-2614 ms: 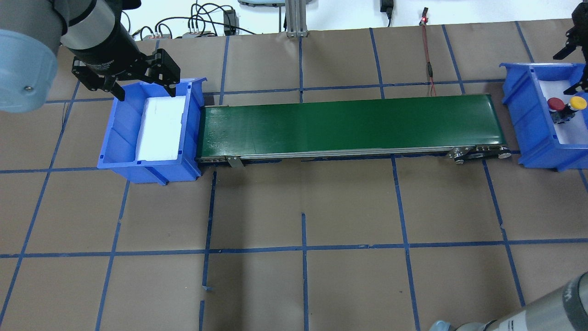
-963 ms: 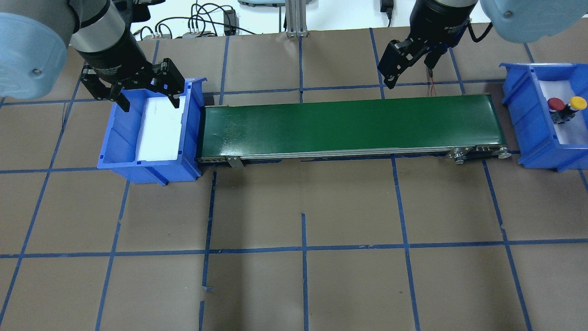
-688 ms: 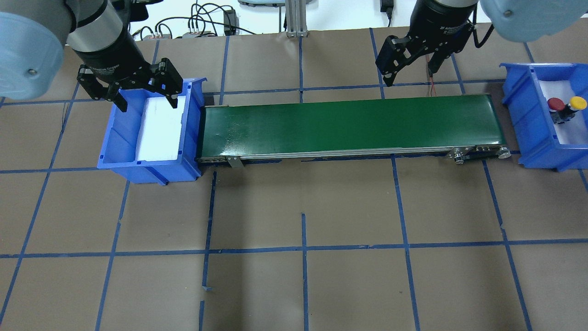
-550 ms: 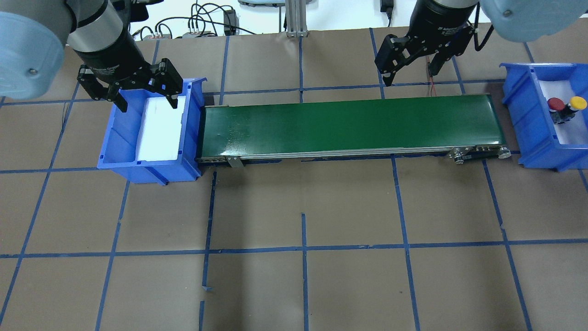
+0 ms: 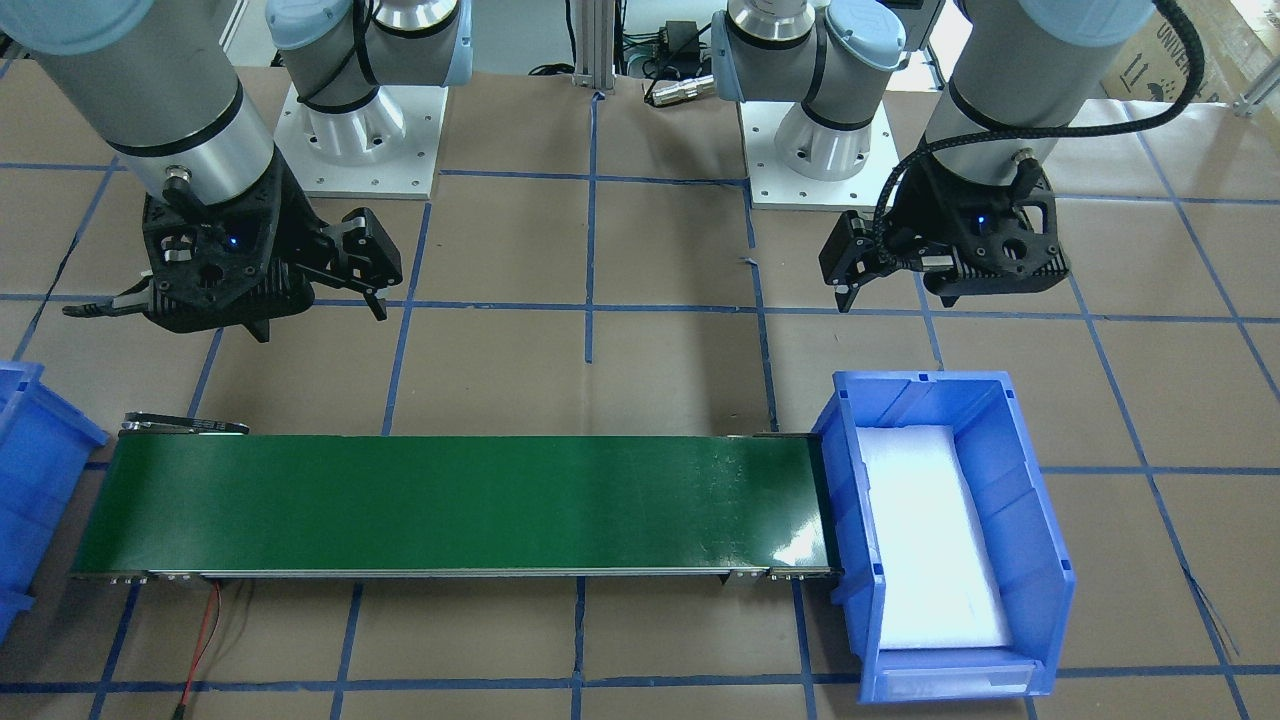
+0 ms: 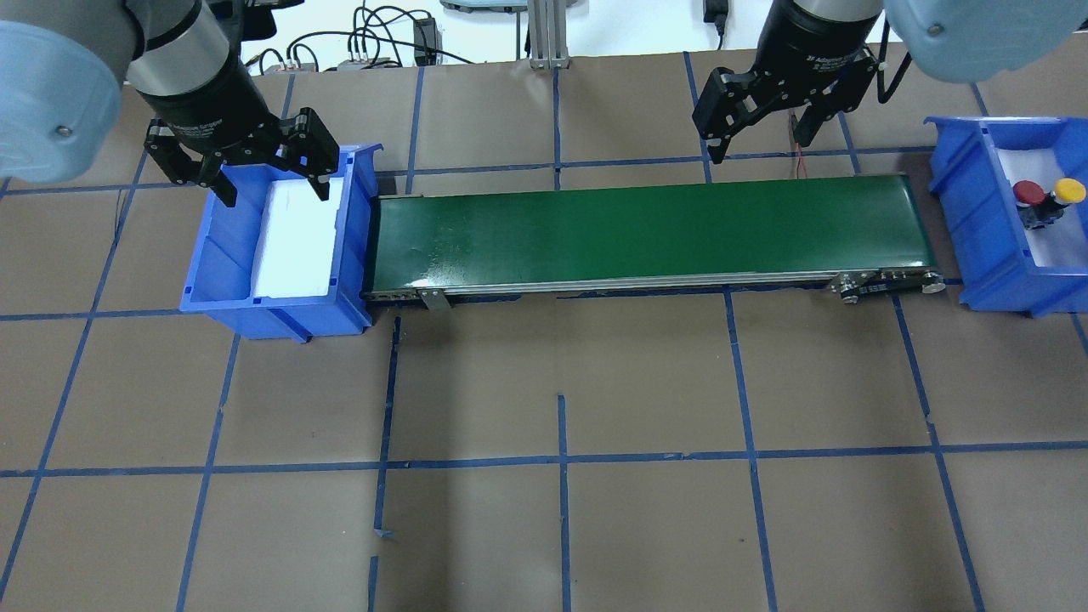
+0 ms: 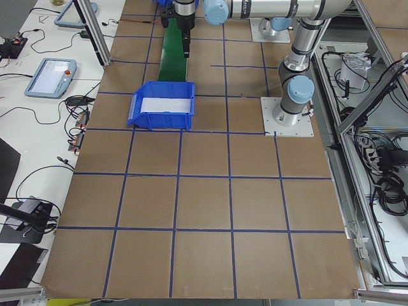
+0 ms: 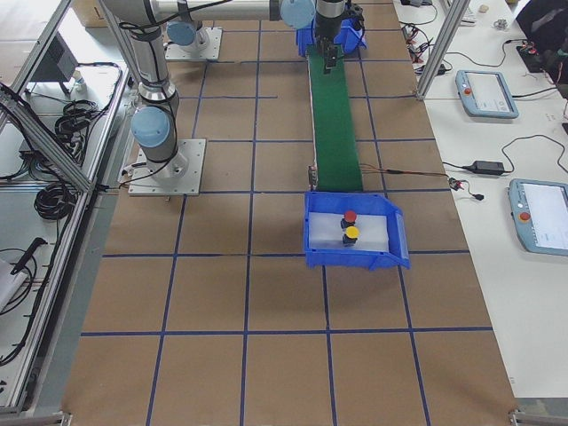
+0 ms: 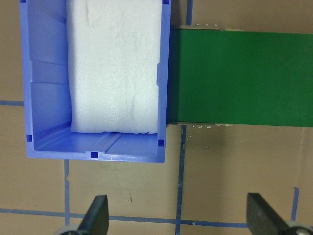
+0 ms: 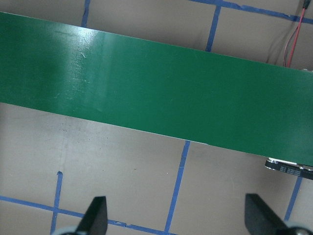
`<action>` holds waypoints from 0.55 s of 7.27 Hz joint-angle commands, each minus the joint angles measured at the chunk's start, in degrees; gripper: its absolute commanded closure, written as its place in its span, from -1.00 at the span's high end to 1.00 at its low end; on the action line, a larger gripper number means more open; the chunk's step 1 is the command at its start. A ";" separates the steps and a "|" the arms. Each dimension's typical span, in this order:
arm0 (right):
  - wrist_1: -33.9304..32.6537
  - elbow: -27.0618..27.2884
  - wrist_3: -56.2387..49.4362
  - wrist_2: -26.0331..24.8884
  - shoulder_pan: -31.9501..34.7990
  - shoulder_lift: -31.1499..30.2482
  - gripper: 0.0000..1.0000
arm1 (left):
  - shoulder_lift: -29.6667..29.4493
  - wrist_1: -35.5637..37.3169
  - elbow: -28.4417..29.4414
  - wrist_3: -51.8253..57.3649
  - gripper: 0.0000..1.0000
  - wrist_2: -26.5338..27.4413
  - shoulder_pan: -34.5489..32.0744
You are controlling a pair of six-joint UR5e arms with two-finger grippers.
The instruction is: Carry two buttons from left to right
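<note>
Red-capped push button (image 6: 1028, 194) and yellow-capped push button (image 6: 1068, 190) are seen side by side in right blue plastic bin (image 6: 969, 212). Left gripper (image 6: 274, 195) and right gripper (image 6: 758, 149) are spread wide, nothing held.

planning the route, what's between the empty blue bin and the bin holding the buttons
The green conveyor belt, nothing on it, spans most of that stretch; the overhead view shows it.

Cropping the blue plastic bin (image 5: 40, 450) at the front-facing view's left edge, leaving out its red-capped push button (image 6: 1028, 192) and yellow-capped push button (image 6: 1068, 189).
</note>
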 commanded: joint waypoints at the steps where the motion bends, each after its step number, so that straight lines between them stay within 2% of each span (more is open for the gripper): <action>1: -0.32 0.17 -0.50 0.53 0.00 0.40 1.00 | -0.89 0.22 0.14 0.21 1.00 0.18 0.16; 3: -0.32 0.17 -0.51 0.27 0.00 1.19 1.00 | -0.99 -0.12 0.23 0.82 1.00 3.76 -0.11; 4: -0.32 0.17 -0.50 0.27 0.00 1.19 1.00 | -1.77 0.13 0.32 0.92 1.00 3.35 0.15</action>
